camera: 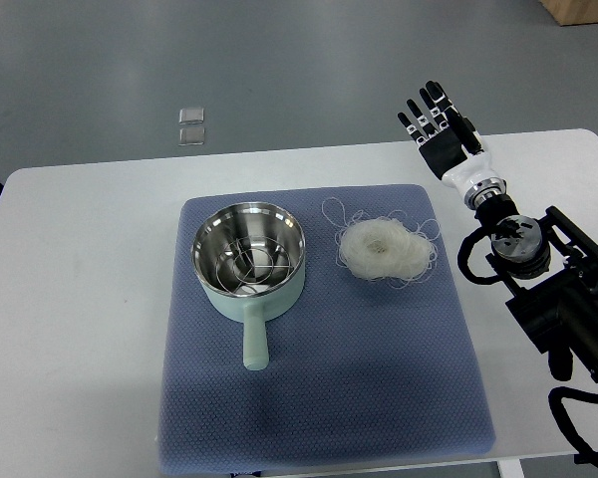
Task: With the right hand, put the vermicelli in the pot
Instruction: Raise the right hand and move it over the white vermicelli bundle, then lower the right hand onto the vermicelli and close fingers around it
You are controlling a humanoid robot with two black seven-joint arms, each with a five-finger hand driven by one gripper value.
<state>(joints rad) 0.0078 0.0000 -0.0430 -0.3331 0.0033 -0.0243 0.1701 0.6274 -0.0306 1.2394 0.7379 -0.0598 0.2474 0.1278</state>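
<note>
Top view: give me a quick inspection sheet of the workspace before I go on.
Surface: white table with a blue mat laid on it.
Job's things: pale green pot on the mat, handle toward the robot, looks empty; vermicelli nest on the mat to its right, apart from it.
Clutter: nothing seen.
Hands: right hand open, fingers extended, over the table's far right edge, holding nothing; left hand not in view.
Cables: black cabling along the right arm.
Surroundings: grey floor with two small clear squares on it.
</note>
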